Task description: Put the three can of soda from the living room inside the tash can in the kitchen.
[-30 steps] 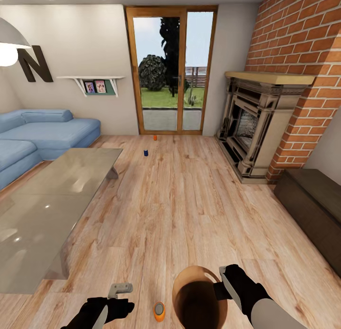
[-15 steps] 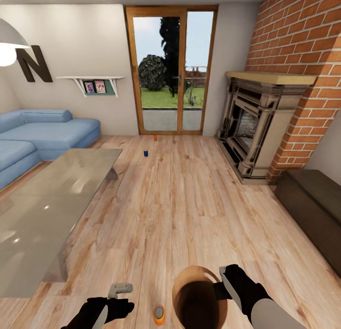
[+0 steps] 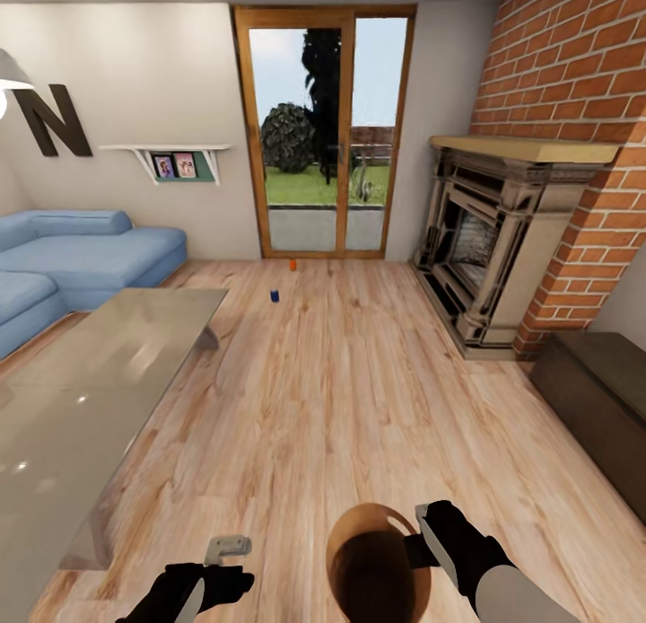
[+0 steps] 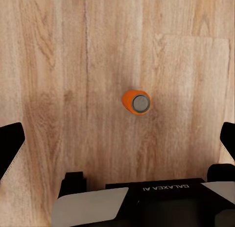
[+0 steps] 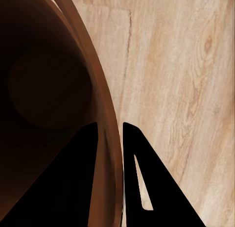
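My right gripper [image 3: 420, 535] is shut on the rim of the trash can [image 3: 372, 565], a wood-toned brown bin with a dark brown inside, held low in front of me. In the right wrist view the gripper [image 5: 110, 134] has one finger on each side of the trash can's rim [image 5: 105, 104]. The left gripper [image 4: 117, 143] is open above an orange soda can [image 4: 137, 102] standing on the plank floor, grey top showing, apart from both fingers. Far off near the glass doors stand another orange can [image 3: 292, 265] and a dark blue can [image 3: 274, 294].
A glass table [image 3: 90, 399] fills the left side, with the blue sofa [image 3: 81, 255] behind it. The stone fireplace [image 3: 489, 246] and brick wall are at the right, and a dark low cabinet [image 3: 597, 399] is nearer. Open plank floor [image 3: 341, 399] runs between them to the doors [image 3: 323, 129].
The whole head view has shifted, so the camera moved. The near orange can has slid out of the head view's bottom edge. Both grippers and the bin keep their places.
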{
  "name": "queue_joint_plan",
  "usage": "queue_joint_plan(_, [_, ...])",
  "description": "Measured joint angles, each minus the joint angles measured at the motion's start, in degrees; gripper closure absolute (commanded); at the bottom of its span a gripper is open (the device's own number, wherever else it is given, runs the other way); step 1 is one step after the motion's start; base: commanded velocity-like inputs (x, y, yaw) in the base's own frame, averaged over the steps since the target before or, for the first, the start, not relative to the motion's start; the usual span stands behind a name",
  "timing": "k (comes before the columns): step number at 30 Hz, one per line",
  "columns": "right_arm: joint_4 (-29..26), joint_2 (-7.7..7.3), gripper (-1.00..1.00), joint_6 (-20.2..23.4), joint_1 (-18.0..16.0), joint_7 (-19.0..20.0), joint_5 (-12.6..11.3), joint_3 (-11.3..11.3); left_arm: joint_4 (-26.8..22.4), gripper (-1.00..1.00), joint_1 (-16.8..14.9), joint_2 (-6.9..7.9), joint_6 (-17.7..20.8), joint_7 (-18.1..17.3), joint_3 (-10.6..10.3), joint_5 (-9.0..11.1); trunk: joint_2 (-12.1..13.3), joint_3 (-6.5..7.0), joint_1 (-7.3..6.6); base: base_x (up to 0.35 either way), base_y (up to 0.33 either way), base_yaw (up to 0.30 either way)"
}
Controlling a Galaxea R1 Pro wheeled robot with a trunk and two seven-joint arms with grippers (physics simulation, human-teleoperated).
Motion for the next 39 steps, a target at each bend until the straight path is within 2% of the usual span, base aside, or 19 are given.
queue_joint_plan(9, [0.0,0.00,1.00,0.0,0.0,0.0,-0.1,0.0,-0.1,-1.00,0.0,0.00,0.0,0.0,0.0,0.1,0.0,-0.06,0.00,0.172,0.000,-0.129])
queue_joint_plan(39, [0.0,0.05,1.00,0.0,0.0,0.0,0.0,0.0,-0.1,-1.00,0.0,0.00,0.0,0.0,0.0,0.1,0.0,-0.15,0.00,0.029,0.000,-0.061])
